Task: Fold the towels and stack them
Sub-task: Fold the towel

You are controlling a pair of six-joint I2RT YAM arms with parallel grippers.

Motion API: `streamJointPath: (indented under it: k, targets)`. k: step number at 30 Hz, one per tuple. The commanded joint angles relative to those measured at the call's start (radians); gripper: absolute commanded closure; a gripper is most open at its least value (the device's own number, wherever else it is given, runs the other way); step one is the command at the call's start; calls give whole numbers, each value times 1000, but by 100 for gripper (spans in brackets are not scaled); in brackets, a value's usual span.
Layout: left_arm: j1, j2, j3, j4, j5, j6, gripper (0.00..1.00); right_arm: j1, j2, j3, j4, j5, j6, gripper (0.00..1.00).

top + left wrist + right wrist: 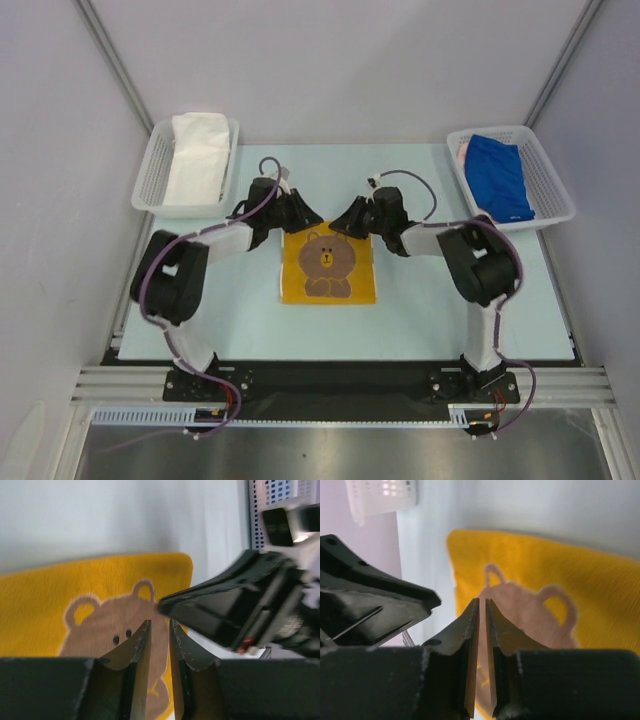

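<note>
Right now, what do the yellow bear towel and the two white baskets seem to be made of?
The yellow bear towel looks like soft woven or terry cloth with a matte finish: the wrist views show a fine ribbed texture and no shine. The left basket and the right basket look like white moulded plastic, because their walls are a regular open mesh with a smooth rim. The exact fibre or plastic cannot be told.

Yellow towel w/ brown bear print, mid counter, which is pale blue-green. Left of the yellow towel: white mesh basket w/ white towel. Right of it: white basket w/ blue towel, pink towel edge showing. Pincers black.
</note>
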Motion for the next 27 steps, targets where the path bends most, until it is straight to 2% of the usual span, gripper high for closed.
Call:
streamJointPath:
  k: [1, 3, 6, 12, 17, 20, 22, 26, 27]
  targets:
    - [14, 125, 93, 210, 75, -61, 75, 1, 164, 69, 393, -39, 224, 86]
    - [20, 195, 140, 206, 72, -46, 78, 15, 242, 97, 426, -7, 259, 87]
    - [39, 238, 191, 137, 55, -11, 76, 10, 284, 109, 467, 21, 299, 89]
    - [51, 366, 291, -38, 84, 47, 78, 18, 387, 224, 398, -18, 327, 92]
    - [69, 397, 253, -26, 73, 38, 79, 14, 413, 215, 385, 16, 342, 94]
    - [79, 368, 199, 43, 79, 23, 77, 7, 428, 212, 383, 14, 341, 94]
    - [80, 361, 196, 49, 98, 28, 74, 3, 437, 221, 372, 10, 341, 94]
    - [80, 322, 148, 98, 102, 32, 57, 0, 457, 232, 360, 14, 342, 95]
    - [80, 306, 147, 98, 98, 35, 56, 1, 460, 233, 352, 17, 342, 94]
